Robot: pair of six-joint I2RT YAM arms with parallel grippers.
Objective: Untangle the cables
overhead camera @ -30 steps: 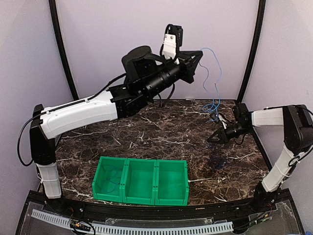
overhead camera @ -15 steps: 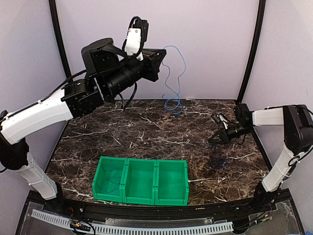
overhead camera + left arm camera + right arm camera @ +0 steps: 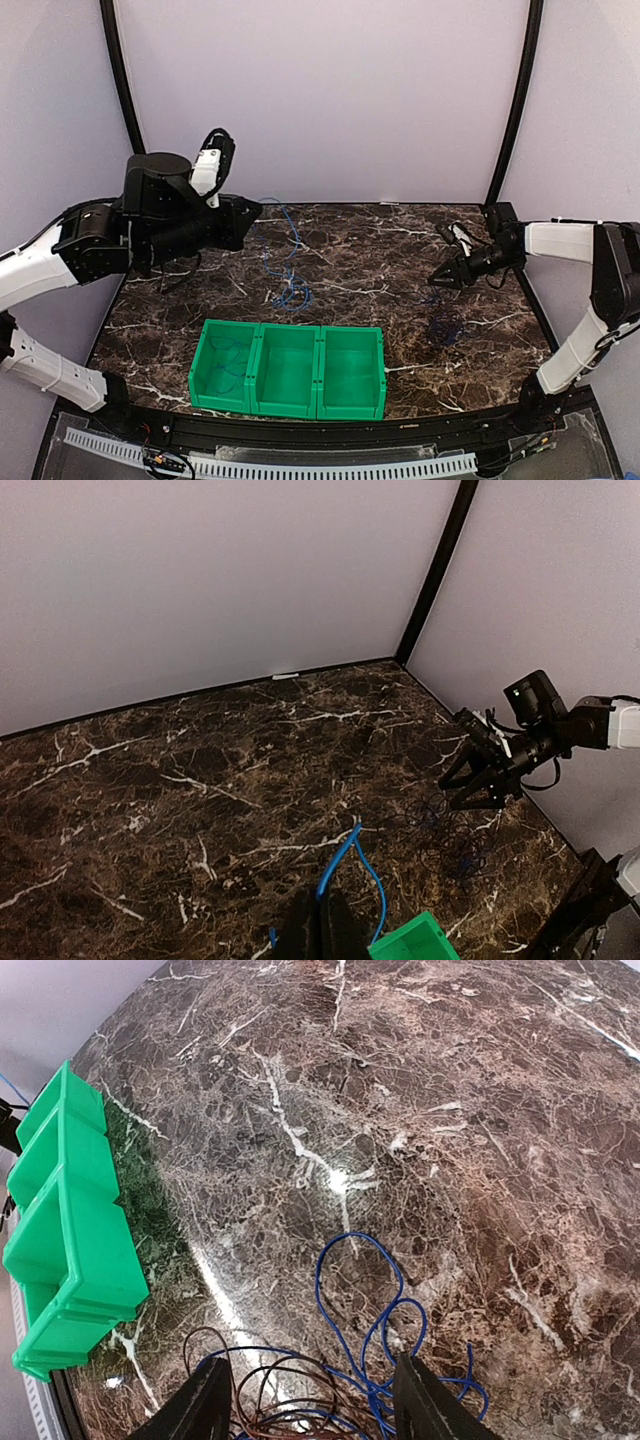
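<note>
the left gripper (image 3: 250,215) is pinched shut on the bright blue cable (image 3: 287,268). in the left wrist view the strand runs straight out from between the closed fingertips. from there it hangs down and ahead of the gripper, and its lower loops dangle in the air, just beyond the far rim of the green bins (image 3: 290,328). this cable looks free of the rest, since nothing else trails from it.

the right gripper (image 3: 315,1410) has its fingers spread apart with nothing clamped between them. directly beneath and just in front of them is the remaining tangle (image 3: 372,1392), darker blue loops crossed over thin brown or black loops and all flat on the table. the bins sit well off to the gripper's left.

by my reading the task is partway through. one cable is separated and in hand but not yet set down. the leftmost compartment (image 3: 205,345) seems to hold a thin wire (image 3: 228,355) already, though it is too faint to be sure. the other two compartments look bare. the knot under the right gripper is left to pull apart, and i cannot count its strands.
</note>
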